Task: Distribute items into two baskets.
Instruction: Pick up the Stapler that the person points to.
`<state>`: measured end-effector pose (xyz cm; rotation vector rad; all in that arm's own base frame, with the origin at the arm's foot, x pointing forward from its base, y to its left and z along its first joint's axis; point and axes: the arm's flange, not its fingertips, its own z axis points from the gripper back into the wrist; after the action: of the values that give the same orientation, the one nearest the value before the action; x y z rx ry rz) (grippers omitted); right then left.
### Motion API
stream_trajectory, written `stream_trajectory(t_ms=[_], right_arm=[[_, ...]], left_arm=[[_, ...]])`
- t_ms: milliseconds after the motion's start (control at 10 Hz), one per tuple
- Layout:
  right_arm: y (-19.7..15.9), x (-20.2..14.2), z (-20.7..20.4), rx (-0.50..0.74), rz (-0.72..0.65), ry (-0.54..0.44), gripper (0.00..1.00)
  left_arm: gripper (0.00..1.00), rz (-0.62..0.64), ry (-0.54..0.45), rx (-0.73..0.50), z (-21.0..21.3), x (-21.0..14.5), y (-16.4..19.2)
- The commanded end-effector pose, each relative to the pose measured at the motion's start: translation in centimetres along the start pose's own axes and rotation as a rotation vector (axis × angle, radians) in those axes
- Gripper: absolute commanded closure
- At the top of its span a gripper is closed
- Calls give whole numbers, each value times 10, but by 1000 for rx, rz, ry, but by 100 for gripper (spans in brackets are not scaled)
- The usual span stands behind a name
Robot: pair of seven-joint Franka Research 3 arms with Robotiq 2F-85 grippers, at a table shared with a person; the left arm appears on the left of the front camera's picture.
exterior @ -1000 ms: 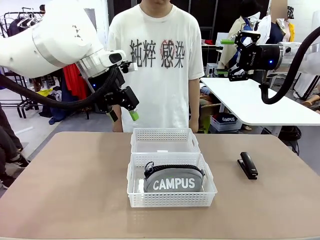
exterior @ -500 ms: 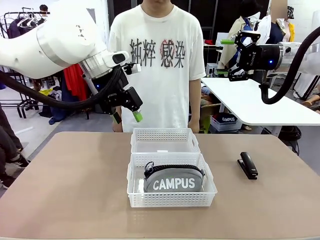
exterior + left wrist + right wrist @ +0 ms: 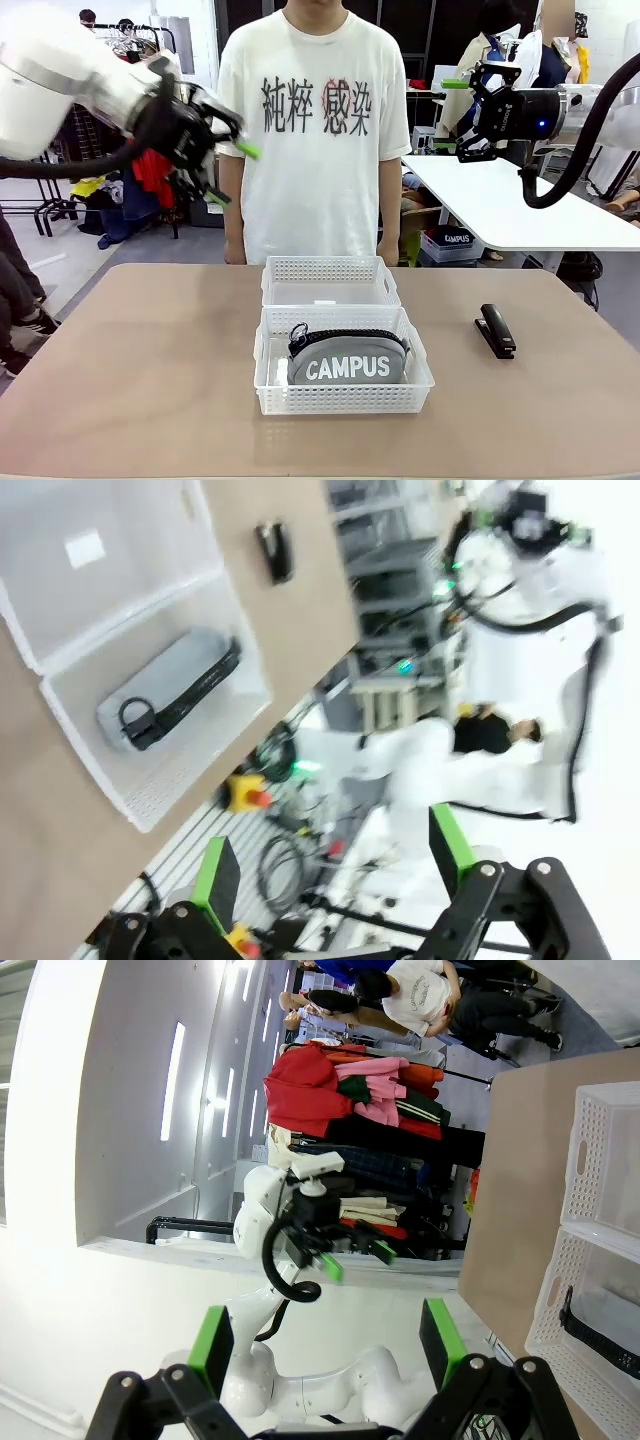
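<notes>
pouch (image 3: 347,366) lies crosswise in the near basket (image 3: 343,398); stapler (image 3: 496,331) runs near-to-far; left fingers (image 3: 247,150) and right fingers (image 3: 455,84) apart.

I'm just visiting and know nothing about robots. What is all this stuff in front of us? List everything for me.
Baskets: two, translucent white, in the middle, the near basket directly in front of the far basket.
Pouch: one, grey with white "CAMPUS" lettering, lying in the near basket.
Stapler: one, black, to the right of the baskets, apart from them.
Table: one, light brown, under everything.
Person: one, white T-shirt, standing at the far side behind the baskets.
Left end effector: one, black with green pads, open, raised at the left.
Right end effector: one, same colours, open, raised at the right.
</notes>
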<state>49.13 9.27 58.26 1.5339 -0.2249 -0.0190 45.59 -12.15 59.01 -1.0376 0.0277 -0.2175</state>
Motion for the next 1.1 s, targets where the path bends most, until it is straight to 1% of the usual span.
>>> stream_trajectory(t_ms=[0,100,200,300,400,500,700,800,900,1000], right_arm=[[2,-1,-1,5,2,0,0],[2,-1,-1,5,2,0,0],[2,-1,-1,5,2,0,0],[2,-1,-1,5,2,0,0],[2,-1,-1,5,2,0,0],[2,-1,-1,5,2,0,0],[2,-1,-1,5,2,0,0],[2,-1,-1,5,2,0,0],[2,-1,-1,5,2,0,0],[2,-1,-1,5,2,0,0]], left_arm=[[0,142,-161,-177,31,3,-2],[0,147,-193,-266,46,-2,1],[0,110,-235,-309,59,-5,5],[0,46,-237,-395,67,-11,11],[0,31,-251,-466,78,-15,17],[0,27,-266,-469,78,-19,19],[0,-28,-239,-447,77,-20,24],[0,-28,-238,-440,75,-19,25],[0,-34,-227,-398,69,-15,24],[0,-3,-247,-451,77,-16,22]])
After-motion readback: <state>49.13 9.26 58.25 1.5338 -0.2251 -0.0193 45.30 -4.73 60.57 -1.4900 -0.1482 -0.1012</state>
